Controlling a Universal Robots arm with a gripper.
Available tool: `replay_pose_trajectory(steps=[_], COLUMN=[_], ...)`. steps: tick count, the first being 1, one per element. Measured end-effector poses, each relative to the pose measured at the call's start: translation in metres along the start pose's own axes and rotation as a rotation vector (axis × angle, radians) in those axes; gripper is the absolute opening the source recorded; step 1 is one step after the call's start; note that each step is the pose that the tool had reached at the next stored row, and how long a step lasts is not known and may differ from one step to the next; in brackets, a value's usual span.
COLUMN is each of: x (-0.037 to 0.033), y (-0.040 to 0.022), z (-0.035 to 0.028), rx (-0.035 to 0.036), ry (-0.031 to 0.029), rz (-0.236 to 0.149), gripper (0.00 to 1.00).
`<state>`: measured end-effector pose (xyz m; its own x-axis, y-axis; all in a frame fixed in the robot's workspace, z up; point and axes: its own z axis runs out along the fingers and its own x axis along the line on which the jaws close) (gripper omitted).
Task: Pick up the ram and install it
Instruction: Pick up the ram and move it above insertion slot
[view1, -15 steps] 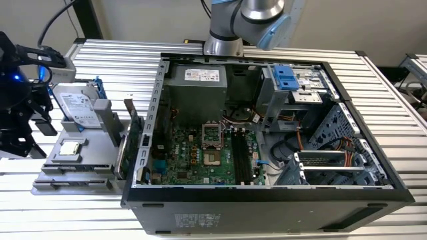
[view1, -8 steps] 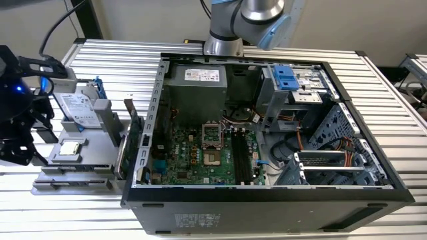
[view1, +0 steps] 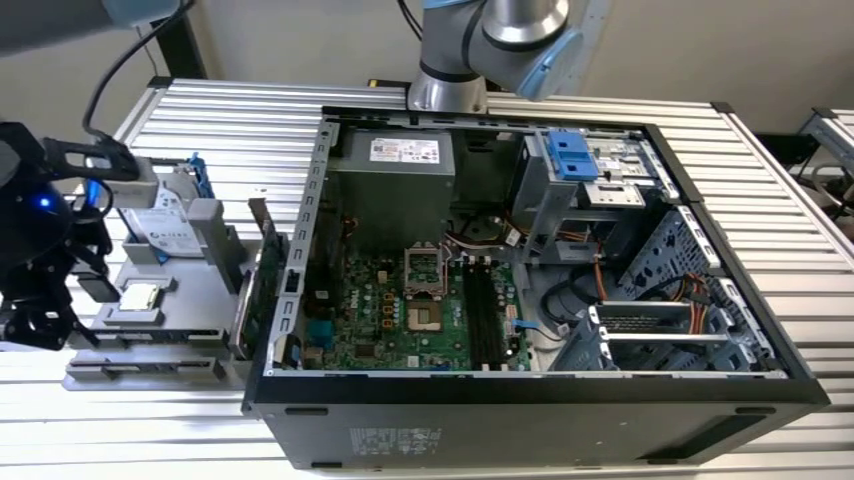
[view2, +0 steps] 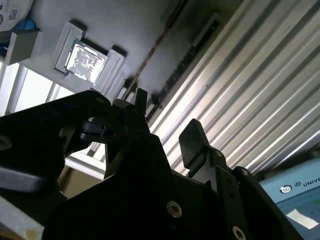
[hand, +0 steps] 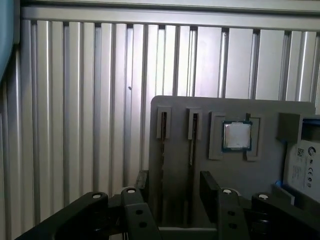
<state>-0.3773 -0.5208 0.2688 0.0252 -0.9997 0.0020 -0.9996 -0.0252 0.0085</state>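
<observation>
Dark thin ram (view2: 175, 75), edge-on

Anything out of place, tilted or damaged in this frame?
Nothing stands out. The tool hangs open over the grey holder, where the ram stands on edge in its slot and the processor chip lies flat in its recess. The computer case lies open on the slatted table.

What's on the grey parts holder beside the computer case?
A silver processor chip, a drive, and thin edge-on sticks, likely the ram, in two slots. Their lower parts are hidden in the holder.
</observation>
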Motion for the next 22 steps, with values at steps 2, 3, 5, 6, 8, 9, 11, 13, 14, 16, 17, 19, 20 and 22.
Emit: replay_pose_trajectory(steps=[2, 3, 5, 6, 8, 9, 11, 13, 14, 16, 17, 19, 20, 22], x=[0.0, 0.0, 0.0, 0.0, 0.0, 0.0, 0.0004, 0.0013, 0.0019, 0.0036, 0.0044, 0.006, 0.0067, 0.0077], y=[0.0003, 0.0004, 0.0004, 0.0004, 0.0004, 0.0004, 0.0004, 0.0003, 0.0002, -0.0003, -0.0006, -0.001, -0.001, -0.001], z=[0.0036, 0.0055, 0.0091, 0.011, 0.0148, 0.0165, 0.0201, 0.0236, 0.0254, 0.0289, 0.0305, 0.0341, 0.0358, 0.0396], rx=[0.0, 0.0, 0.0, -0.0001, 0.0, 0.0, -0.0001, -0.0003, -0.0004, -0.0003, -0.0004, -0.0002, -0.0002, -0.0002], ry=[0.0003, 0.0003, 0.0004, 0.0004, 0.0003, 0.0003, 0.0003, 0.0003, 0.0004, 0.0003, 0.0003, 0.0002, 0.0002, 0.0001], rz=[0.002, 0.002, 0.003, 0.003, 0.008, 0.01, 0.014, 0.017, 0.018, 0.019, 0.019, 0.021, 0.021, 0.022], gripper=[1.0, 1.0, 1.0, 1.0, 1.0, 1.0, 1.0, 1.0, 1.0, 1.0, 1.0, 1.0, 1.0, 1.0])
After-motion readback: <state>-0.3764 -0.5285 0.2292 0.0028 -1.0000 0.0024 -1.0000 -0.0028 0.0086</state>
